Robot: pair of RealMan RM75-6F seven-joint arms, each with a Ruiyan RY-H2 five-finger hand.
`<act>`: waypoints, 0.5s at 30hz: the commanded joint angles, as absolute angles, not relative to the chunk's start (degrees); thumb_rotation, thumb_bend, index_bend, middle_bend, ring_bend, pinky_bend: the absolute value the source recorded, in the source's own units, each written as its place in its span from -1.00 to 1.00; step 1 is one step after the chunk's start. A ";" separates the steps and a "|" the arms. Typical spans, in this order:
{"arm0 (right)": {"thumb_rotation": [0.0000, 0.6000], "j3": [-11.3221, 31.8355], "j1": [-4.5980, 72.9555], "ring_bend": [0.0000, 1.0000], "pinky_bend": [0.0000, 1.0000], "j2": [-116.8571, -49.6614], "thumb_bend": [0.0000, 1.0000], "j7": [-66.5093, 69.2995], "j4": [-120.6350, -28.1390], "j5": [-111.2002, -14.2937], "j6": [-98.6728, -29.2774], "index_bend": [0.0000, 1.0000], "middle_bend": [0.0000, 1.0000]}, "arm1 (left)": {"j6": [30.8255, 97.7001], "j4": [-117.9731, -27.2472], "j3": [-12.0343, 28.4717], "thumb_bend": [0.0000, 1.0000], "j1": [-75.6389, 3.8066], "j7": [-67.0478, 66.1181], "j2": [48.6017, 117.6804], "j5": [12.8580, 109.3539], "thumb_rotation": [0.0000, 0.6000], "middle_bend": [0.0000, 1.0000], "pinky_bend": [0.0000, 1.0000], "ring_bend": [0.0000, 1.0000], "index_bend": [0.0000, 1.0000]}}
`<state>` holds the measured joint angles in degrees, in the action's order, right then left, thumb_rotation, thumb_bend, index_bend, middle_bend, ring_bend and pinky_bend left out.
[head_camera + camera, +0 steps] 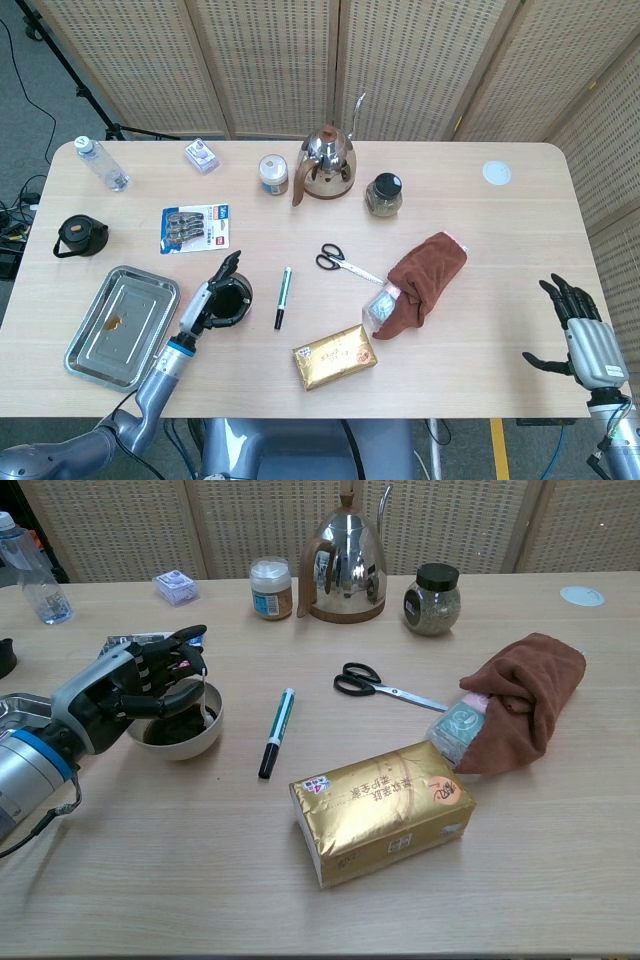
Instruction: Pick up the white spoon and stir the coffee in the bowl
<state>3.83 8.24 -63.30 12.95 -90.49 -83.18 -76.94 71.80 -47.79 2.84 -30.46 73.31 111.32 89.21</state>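
Note:
A small white bowl (203, 737) (244, 300) of dark coffee (190, 730) stands left of the table's middle. My left hand (135, 685) (207, 297) hovers right over it and pinches the white spoon (204, 701), whose lower end dips into the coffee by the bowl's right rim. The hand hides most of the bowl in the head view. Far off at the table's right edge, my right hand (580, 335) holds nothing, fingers spread.
A metal tray (120, 322) lies left of the bowl and a green marker (276, 730) just right of it. Further right lie scissors (385, 686), a gold packet (382, 809) and a brown cloth (525, 702). Kettle (346, 560), two jars and a bottle stand at the back.

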 commanded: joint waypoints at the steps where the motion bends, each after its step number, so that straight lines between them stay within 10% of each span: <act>1: 1.00 3.80 8.24 -1.00 -1.00 -63.32 -1.00 12.91 -90.49 -83.20 -76.92 -1.00 -1.00 | 72.12 -48.32 2.40 -0.13 -30.04 73.71 110.88 89.42 1.00 -1.00 -1.00 -1.00 0.24; 15: 1.00 3.72 8.27 -1.00 -1.00 -63.44 -1.00 12.72 -90.48 -83.23 -76.86 -1.00 -1.00 | 72.26 -46.49 3.77 -0.12 -29.29 75.60 110.28 87.68 1.00 -1.00 -1.00 -1.00 0.24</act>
